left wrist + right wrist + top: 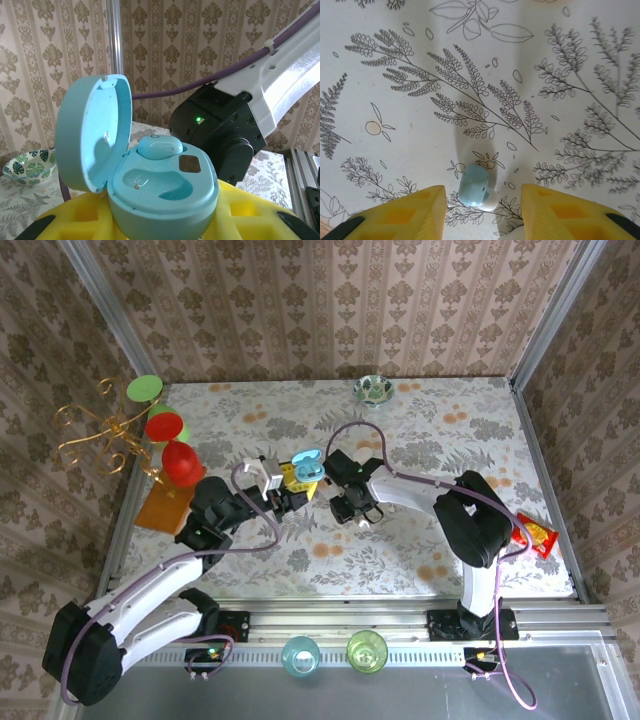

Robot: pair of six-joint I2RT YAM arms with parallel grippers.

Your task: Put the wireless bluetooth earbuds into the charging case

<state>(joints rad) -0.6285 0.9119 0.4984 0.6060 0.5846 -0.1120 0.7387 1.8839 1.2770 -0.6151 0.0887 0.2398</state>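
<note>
My left gripper (162, 222) is shut on the pale-blue charging case (165, 195), its yellow fingers (250, 212) pressed to both sides. The lid (90, 130) stands open to the left. One pale-blue earbud (160, 146) sits in the far slot, and the near slot (160, 182) is empty. From above, the case (308, 466) is at mid-table, held off the cloth. Another pale-blue earbud (476, 186) with a white tip lies on the tablecloth. My right gripper (482, 194) is open just above it, a yellow finger (415, 210) on each side, apart from it.
A patterned bowl (373, 390) stands at the back edge. Red and green cups (165, 430) hang on a gold stand at the left, an orange pad (165, 508) below them. A snack packet (535, 535) lies at the right edge. Two cups (300, 653) stand on the near rail.
</note>
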